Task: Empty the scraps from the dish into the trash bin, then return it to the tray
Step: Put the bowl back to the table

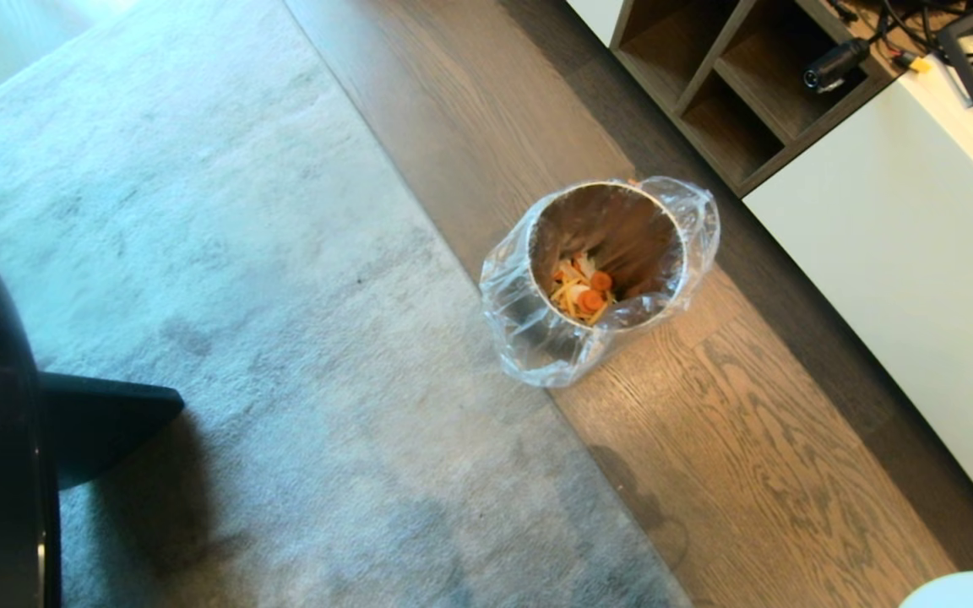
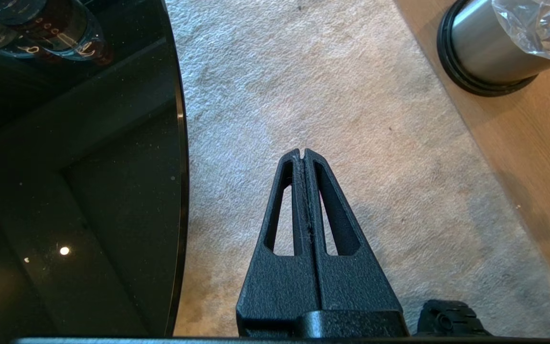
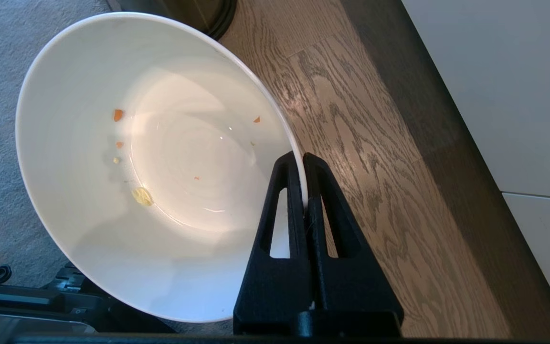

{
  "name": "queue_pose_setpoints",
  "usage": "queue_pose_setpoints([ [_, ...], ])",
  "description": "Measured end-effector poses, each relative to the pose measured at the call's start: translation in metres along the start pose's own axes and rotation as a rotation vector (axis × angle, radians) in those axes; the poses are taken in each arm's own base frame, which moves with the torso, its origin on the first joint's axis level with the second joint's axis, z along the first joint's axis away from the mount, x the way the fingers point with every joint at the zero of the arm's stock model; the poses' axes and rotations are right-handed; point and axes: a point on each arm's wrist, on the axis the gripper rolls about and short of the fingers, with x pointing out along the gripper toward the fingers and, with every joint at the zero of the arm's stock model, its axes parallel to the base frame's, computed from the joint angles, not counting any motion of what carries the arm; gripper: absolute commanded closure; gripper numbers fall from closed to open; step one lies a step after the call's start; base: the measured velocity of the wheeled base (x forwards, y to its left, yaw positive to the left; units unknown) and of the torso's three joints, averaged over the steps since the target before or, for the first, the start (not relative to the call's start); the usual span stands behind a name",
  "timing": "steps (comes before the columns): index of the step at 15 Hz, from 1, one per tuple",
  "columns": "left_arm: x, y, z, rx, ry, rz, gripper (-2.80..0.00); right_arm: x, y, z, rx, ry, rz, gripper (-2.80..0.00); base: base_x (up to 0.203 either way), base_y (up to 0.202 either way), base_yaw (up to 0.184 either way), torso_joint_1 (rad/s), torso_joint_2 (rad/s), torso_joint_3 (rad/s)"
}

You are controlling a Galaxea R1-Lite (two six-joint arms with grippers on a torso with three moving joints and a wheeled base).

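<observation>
Over the grey rug the left end effector (image 2: 303, 154) hangs with its jaws pressed together, empty, the trash bin (image 1: 600, 279) on the wood floor holds the scraps (image 1: 584, 291), and the right end effector (image 3: 302, 160) pinches the dish (image 3: 155, 162) by its rim.

Beside the brushed-steel trash bin (image 2: 487, 52) with its crinkled clear plastic liner (image 1: 537, 346) lie grained wood flooring (image 1: 748, 439) and matt, napped grey carpet (image 1: 284, 295); the dish (image 3: 112, 239) is glossy white.
</observation>
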Motion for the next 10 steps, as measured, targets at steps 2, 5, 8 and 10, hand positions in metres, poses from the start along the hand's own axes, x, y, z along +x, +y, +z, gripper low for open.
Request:
queue_pose_setpoints([
  [2, 0.0, 0.0, 0.0, 0.0, 0.0, 0.0, 0.0, 0.0, 0.0, 0.0, 0.0, 0.0, 0.0, 0.0, 0.0, 0.0, 0.0, 0.003, 0.0, 0.108],
  [5, 0.0, 0.0, 0.0, 0.0, 0.0, 0.0, 0.0, 0.0, 0.0, 0.0, 0.0, 0.0, 0.0, 0.0, 0.0, 0.0, 0.0, 0.004, 0.0, 0.176],
  [8, 0.0, 0.0, 0.0, 0.0, 0.0, 0.0, 0.0, 0.0, 0.0, 0.0, 0.0, 0.0, 0.0, 0.0, 0.0, 0.0, 0.0, 0.003, 0.0, 0.2],
  [10, 0.0, 0.0, 0.0, -0.001, 0.0, 0.0, 0.0, 0.0, 0.0, 0.0, 0.0, 0.0, 0.0, 0.0, 0.0, 0.0, 0.0, 0.005, 0.0, 0.202],
])
